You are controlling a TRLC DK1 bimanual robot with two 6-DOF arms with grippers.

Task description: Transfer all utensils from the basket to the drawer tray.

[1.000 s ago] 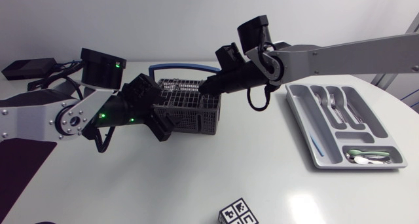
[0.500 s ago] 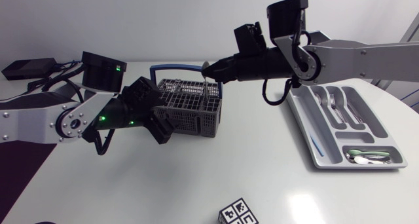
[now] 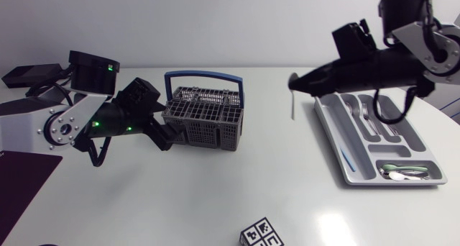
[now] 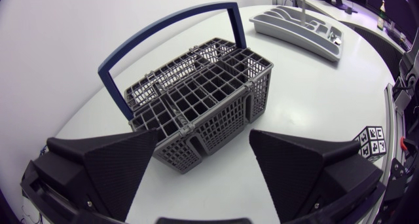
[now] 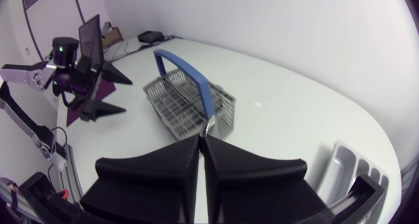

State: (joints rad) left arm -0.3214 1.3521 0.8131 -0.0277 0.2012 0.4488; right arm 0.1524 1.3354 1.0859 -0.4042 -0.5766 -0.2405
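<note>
A grey wire basket (image 3: pixel 205 116) with a blue handle stands left of centre; no utensil shows in its compartments (image 4: pixel 203 96). My left gripper (image 3: pixel 169 135) is open at its left end, the basket's near corner just between the fingers (image 4: pixel 111 165) with gaps on both sides. My right gripper (image 3: pixel 295 81) hangs in the air between basket and tray, shut on a thin silver utensil (image 3: pixel 292 103) that dangles from its tips. The same utensil (image 5: pixel 208 127) pokes out ahead of the closed fingers (image 5: pixel 163 171). The grey drawer tray (image 3: pixel 338 142) lies at the right.
The tray holds forks (image 3: pixel 366 113) in a long slot and spoons (image 3: pixel 402 174) in its near cross compartment. A black-and-white marker cube (image 3: pixel 262 235) sits at the table's front edge. The basket (image 5: pixel 190 103) and my left arm (image 5: pixel 78 73) lie beyond the right gripper.
My right arm lifted the utensil out of the basket and carried it right, toward the tray. The left gripper drew back a little from the basket's end.
</note>
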